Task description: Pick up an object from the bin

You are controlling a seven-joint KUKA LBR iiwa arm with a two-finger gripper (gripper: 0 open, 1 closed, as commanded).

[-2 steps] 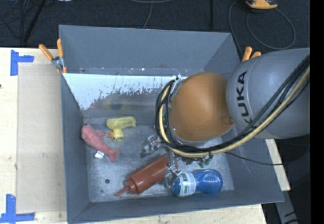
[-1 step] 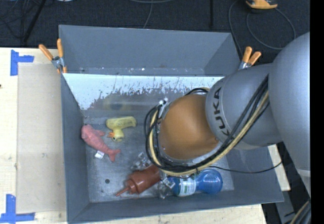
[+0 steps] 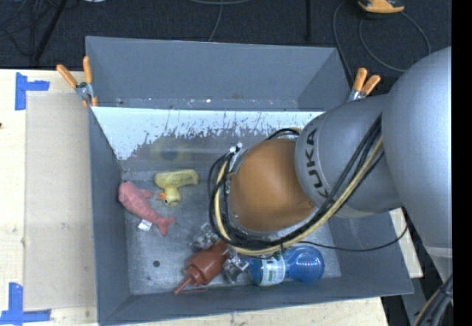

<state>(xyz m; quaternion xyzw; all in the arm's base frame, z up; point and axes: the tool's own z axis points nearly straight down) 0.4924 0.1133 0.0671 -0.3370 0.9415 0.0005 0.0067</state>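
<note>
The tool (image 3: 227,258) is hanging low over a brown spouted bottle (image 3: 203,269), a finger on either side of it, its grip state not discernible; grasp stage judged, firm closure and lift pending.

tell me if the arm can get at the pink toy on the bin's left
Probably yes: the pink toy lies uncovered on the bin floor, left of the arm, with only the yellow toy close beside it.

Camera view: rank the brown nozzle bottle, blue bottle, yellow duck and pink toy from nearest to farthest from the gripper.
1. Brown nozzle bottle, front centre, between the gripper's fingers.
2. Blue bottle, front right, lying on its side.
3. Yellow duck and pink toy, both in the left half: too close to call between them.
</note>
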